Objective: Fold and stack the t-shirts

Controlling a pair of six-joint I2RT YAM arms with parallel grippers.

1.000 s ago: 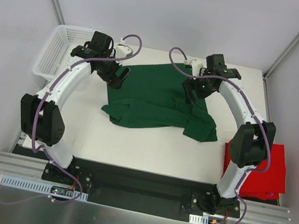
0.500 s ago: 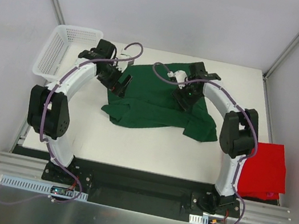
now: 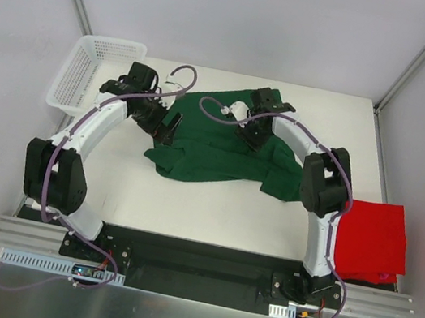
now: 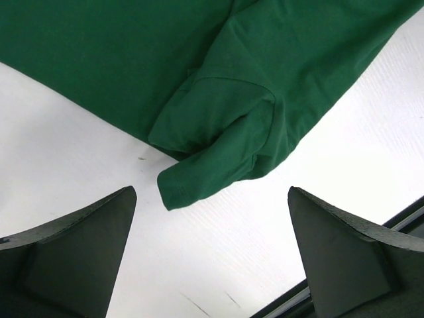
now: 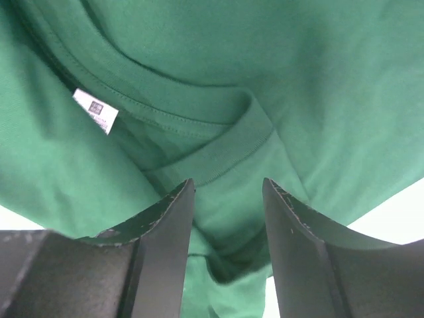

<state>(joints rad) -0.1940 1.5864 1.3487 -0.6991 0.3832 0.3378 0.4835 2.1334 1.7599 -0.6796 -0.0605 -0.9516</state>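
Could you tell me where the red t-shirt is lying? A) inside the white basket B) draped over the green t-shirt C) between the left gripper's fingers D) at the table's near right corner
D: the red t-shirt lies at the near right corner, apart from the green t-shirt.

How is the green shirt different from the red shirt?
The green shirt lies crumpled in the middle of the table, while the red shirt lies smooth and flat at the near right edge. Both robot hands are at the green shirt, the left hand by its sleeve and the right hand over its collar; neither is near the red shirt. Both shirts are plain, one colour each.
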